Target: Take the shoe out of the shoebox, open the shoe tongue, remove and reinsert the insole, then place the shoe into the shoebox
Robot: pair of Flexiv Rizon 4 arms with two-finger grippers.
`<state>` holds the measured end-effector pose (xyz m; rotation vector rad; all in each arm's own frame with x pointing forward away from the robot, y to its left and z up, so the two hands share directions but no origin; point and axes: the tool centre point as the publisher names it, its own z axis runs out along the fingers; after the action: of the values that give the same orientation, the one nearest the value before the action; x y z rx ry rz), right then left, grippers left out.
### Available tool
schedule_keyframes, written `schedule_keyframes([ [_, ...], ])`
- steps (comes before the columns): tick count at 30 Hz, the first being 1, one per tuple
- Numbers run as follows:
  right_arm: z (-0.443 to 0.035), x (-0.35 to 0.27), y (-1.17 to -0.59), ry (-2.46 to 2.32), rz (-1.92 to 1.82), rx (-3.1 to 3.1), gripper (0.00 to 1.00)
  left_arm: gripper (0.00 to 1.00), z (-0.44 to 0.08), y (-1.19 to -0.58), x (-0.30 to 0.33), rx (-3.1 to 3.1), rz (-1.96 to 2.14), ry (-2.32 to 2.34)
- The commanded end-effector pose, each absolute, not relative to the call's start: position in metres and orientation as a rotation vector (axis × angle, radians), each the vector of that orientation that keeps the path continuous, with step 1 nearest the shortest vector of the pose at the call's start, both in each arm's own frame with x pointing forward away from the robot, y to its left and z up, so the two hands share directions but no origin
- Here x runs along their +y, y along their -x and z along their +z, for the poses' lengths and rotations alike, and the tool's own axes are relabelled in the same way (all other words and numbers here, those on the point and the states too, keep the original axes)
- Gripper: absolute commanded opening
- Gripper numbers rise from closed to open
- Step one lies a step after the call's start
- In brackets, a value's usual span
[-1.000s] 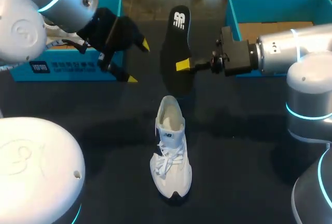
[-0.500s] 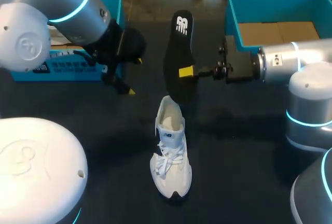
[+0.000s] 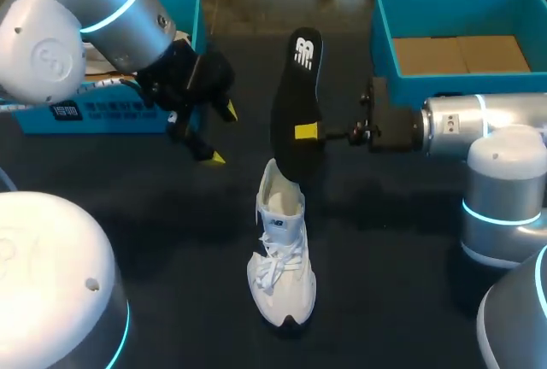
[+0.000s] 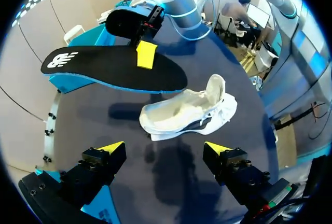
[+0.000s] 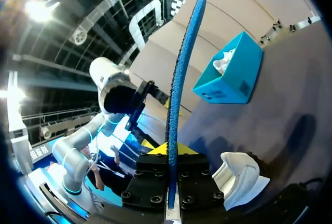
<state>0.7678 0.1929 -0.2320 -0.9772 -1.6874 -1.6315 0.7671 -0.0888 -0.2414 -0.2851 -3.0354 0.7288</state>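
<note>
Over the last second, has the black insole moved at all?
Yes. The insole has come toward the white shoe, which lies unmoved: its lower end now overlaps the heel in the head view.

dim o/h light, soft shadows

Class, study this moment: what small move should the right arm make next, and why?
Probably lower the near end of the insole into the opening of the shoe. The right gripper is shut on the insole, which hangs above the table with that end just over the shoe's heel collar.
</note>
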Motion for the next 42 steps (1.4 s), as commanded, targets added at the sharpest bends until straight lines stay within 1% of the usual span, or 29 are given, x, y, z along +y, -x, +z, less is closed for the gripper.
schedule_keyframes([
  [1, -0.231, 0.195, -0.767, 0.982, -1.631, -1.690, 0.00, 1.00, -0.244, -0.770, -0.092, -3.028, 0.721, 0.289],
  [5, -0.231, 0.195, -0.767, 0.982, -1.631, -1.690, 0.00, 1.00, -0.244, -0.770, -0.092, -3.028, 0.721, 0.289],
  [7, -0.231, 0.195, -0.767, 0.982, -1.631, -1.690, 0.00, 1.00, -0.255, -0.773, -0.093, -2.989, 0.757, 0.255],
  [13, -0.255, 0.203, -0.772, 0.918, -1.689, -1.724, 0.00, 1.00, -0.277, -0.767, -0.094, -2.938, 0.774, 0.223],
  [15, -0.268, 0.206, -0.774, 0.951, -1.716, -1.742, 0.00, 1.00, -0.284, -0.764, -0.094, -2.976, 0.683, 0.215],
  [29, -0.268, 0.206, -0.774, 0.951, -1.716, -1.742, 0.00, 1.00, -0.286, -0.765, -0.093, -3.004, 0.663, 0.204],
  [42, -0.278, 0.214, -0.784, 0.895, -1.754, -1.749, 0.00, 1.00, -0.315, -0.756, -0.098, -3.005, 0.710, 0.218],
])
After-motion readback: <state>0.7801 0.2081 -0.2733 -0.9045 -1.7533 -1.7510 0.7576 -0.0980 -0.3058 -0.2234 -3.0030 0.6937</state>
